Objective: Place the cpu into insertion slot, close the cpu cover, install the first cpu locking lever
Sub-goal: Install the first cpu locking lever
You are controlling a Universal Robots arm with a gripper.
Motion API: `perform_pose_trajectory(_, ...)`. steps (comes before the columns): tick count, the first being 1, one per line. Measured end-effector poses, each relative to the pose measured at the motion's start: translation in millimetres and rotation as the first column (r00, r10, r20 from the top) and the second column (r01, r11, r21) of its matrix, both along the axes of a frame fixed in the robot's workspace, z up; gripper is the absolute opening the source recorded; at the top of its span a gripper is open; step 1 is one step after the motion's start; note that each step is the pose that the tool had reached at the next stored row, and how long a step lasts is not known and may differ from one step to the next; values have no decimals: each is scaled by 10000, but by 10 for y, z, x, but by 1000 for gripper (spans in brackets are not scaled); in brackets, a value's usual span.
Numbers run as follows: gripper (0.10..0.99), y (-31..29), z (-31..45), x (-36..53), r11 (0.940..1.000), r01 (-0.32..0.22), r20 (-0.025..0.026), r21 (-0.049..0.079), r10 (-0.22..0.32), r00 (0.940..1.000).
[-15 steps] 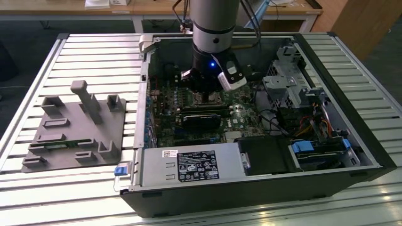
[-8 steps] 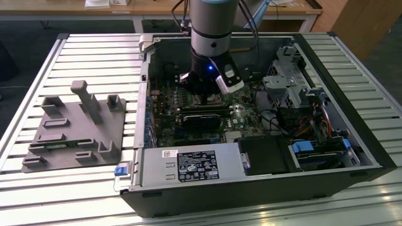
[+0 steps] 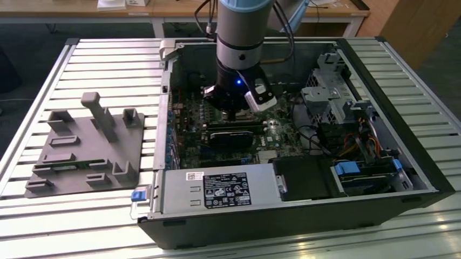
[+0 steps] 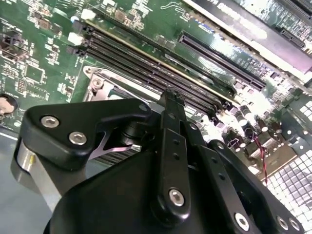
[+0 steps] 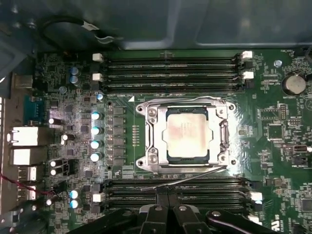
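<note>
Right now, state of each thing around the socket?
cpu: seated flat in the insertion slot.
insertion slot: filled by the cpu.
cpu cover: closed down around the cpu, chip face showing through its opening.
locking lever: thin rod angled across the memory slots, apparently not latched.
claw: fingertips together, near the lever.

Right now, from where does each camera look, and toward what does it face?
Exterior view: off the arm, above, facing the open computer case; the arm reaches inside.
First wrist view: on the arm, looking down at the cpu under the closed cpu cover; the gripper shows.
Second wrist view: behind the gripper, facing memory slots.
Both wrist views share those slots and the gripper.
</note>
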State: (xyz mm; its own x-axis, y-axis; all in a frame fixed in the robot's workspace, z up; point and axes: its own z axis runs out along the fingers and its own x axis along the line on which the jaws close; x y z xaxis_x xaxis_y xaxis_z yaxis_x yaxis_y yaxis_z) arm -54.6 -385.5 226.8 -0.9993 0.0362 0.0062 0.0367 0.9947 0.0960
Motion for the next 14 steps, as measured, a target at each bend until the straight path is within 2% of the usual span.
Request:
perform_pose_trajectory(8,106,-12,-69,-33,9998,1,-1,193,-1,10000)
perform_pose_trajectory(12,106,-18,-76,-49,9987,0,0,508,0,10000)
perform_pose_trajectory(14,106,-20,-76,-55,9981,0,0,614,0,10000)
